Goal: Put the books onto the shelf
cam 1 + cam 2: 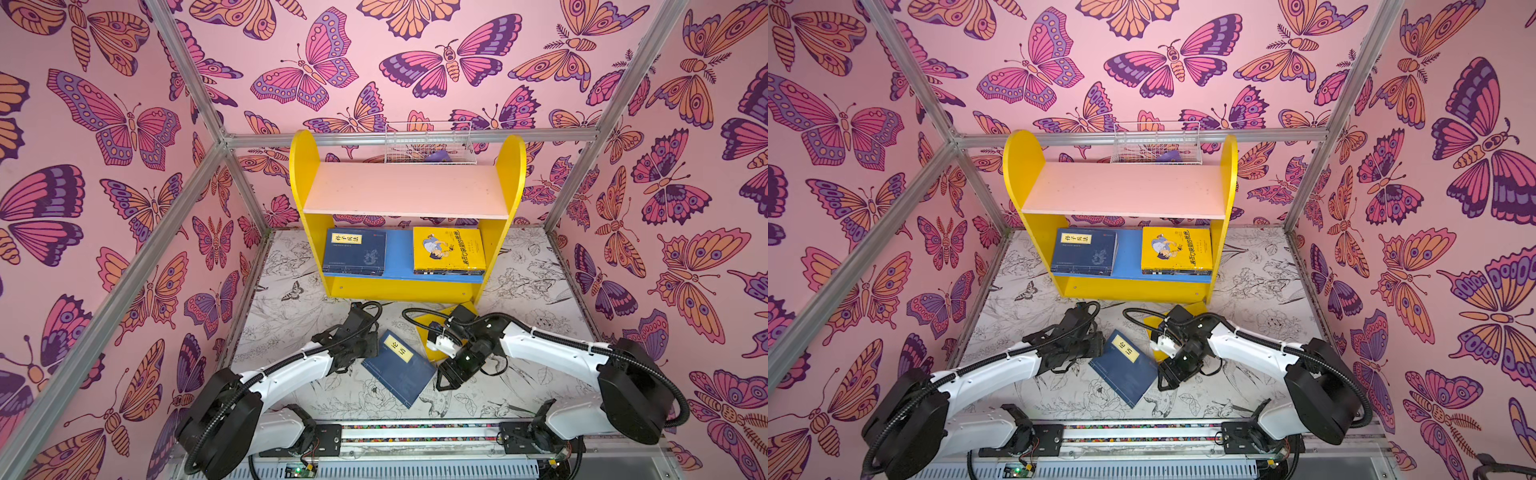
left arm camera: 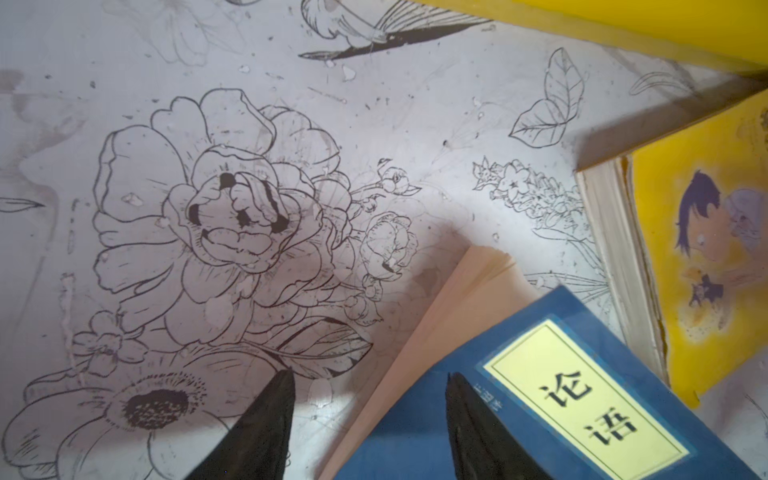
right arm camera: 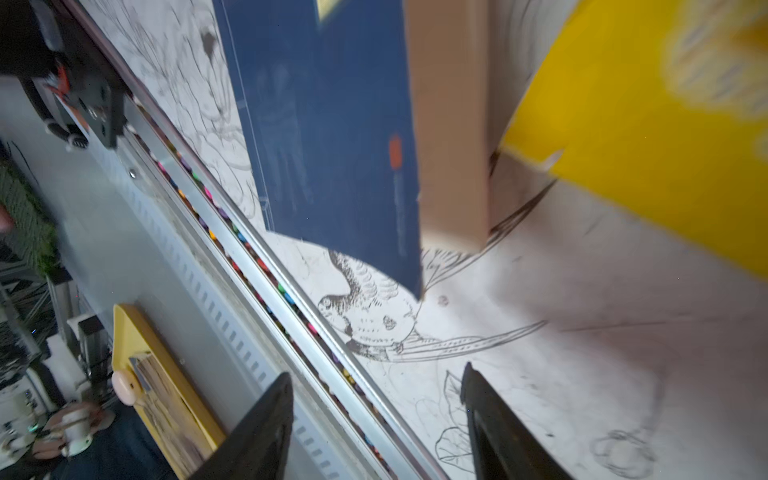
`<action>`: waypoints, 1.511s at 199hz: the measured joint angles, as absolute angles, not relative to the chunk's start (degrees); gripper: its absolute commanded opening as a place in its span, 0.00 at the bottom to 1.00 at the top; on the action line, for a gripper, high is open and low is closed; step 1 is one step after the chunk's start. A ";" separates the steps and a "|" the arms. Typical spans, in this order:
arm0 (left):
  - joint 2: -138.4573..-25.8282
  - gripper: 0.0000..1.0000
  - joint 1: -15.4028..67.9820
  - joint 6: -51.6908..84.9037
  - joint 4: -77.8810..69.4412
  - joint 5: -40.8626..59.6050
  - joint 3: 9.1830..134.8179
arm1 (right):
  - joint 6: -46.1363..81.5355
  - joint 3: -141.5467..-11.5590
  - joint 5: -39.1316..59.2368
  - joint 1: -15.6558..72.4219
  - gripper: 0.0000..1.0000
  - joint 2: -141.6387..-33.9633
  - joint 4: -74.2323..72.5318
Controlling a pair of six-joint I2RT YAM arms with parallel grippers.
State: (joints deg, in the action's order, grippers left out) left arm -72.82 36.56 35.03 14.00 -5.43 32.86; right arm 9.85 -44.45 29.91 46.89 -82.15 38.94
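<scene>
While the right gripper gaped empty, the left gripper, fingers spread, straddled the blue book at its edge; closing might snag only its cover.

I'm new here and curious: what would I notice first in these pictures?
Giant pink and orange butterflies cover every wall. At the back stands a bright yellow shelf holding a yellow cartoon book. A navy book lies on the flowery table between the left pincer and the right pincer.
</scene>
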 measured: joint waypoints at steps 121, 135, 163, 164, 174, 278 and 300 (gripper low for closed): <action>-81.36 0.48 36.34 35.55 18.70 -7.22 37.15 | 17.26 -59.59 34.02 47.27 0.66 -101.51 28.05; -81.34 0.47 36.25 35.68 19.49 -7.77 37.32 | 18.20 -63.61 33.45 46.41 0.66 -102.85 28.08; -81.21 0.43 36.29 35.66 20.47 -7.75 37.56 | 20.93 -70.11 31.62 44.86 0.61 -104.71 23.68; -81.21 0.43 36.29 35.66 20.49 -7.73 37.56 | 21.08 -70.24 31.48 44.80 0.61 -104.77 23.38; -81.01 0.43 36.32 35.70 20.91 -7.68 37.56 | 22.24 -70.85 31.11 44.36 0.58 -105.16 21.37; -75.46 0.42 35.64 37.17 25.58 -6.85 35.64 | 25.93 -59.90 27.00 44.12 0.65 -100.64 16.36; -75.70 0.42 35.57 37.17 25.61 -6.63 35.64 | 25.96 -57.14 25.45 43.83 0.67 -94.83 18.15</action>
State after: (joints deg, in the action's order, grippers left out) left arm -75.70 35.57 37.17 25.61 -6.63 35.64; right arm 25.96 -57.14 25.45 43.83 -94.83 18.15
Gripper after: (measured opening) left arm 0.421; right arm 0.659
